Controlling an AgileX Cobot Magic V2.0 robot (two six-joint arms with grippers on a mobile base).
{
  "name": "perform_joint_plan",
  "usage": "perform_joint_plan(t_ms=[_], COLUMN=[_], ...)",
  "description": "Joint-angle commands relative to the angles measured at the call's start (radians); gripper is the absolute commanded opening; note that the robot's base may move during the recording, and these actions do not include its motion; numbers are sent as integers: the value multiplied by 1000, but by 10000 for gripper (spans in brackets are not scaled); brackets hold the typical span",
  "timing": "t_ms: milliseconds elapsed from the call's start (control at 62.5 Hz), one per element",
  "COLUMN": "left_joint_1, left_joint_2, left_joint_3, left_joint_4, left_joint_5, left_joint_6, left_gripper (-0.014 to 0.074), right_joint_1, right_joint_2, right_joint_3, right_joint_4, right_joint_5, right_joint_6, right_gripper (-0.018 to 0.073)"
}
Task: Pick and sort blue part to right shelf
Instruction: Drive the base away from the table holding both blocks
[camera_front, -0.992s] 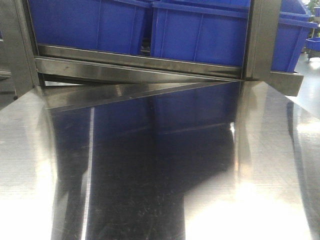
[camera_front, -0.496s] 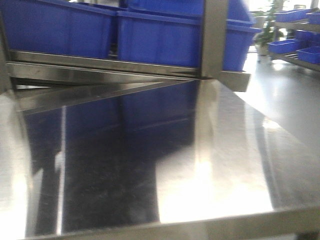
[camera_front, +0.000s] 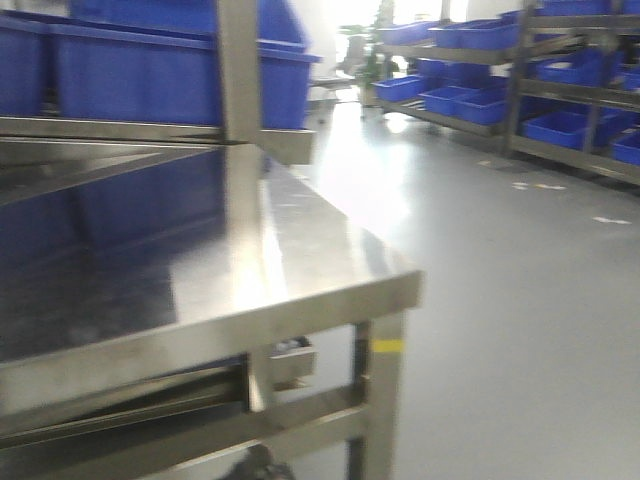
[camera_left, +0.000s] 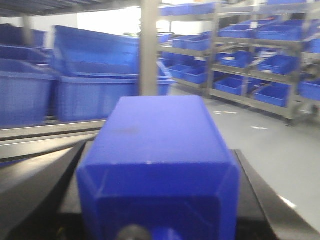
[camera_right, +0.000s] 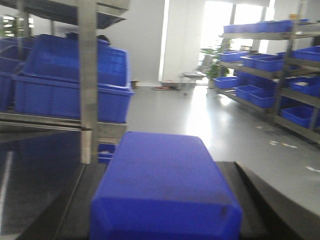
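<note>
Where the front view's steel surface (camera_front: 300, 270) ends, the right shelf (camera_front: 515, 90) stands across the floor with blue bins (camera_front: 560, 128) on it, contents unseen. A yellow tag (camera_front: 388, 346) on the leg is unreadable.

Left wrist: a smooth blue block (camera_left: 160, 150) fills the foreground between dark bars. I cannot tell whether the left jaws are open or closed.

Right wrist: a second block (camera_right: 165, 185), faintly scuffed. The right jaws are equally unclear.

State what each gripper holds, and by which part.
In the left wrist view a blue block sits between dark fingers; in the right, another. Contact is hidden, so a hold cannot be told.
</note>
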Motion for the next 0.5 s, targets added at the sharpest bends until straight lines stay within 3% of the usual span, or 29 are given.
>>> perform_joint_plan(t_ms=[0, 480], left_joint_1=[-7, -7], left_joint_2=[19, 19], left_joint_3=[-27, -27], left_joint_4=[9, 9], left_joint_5=[-83, -83], left_joint_6=[-1, -1], left_gripper=[321, 321], right_joint_1=[0, 0], right_joint_2=[8, 8], right_joint_3=[-31, -31], right_joint_4=[-20, -20], right_joint_5=[-91, -91], right_joint_6=[-7, -7], right_gripper=[184, 184])
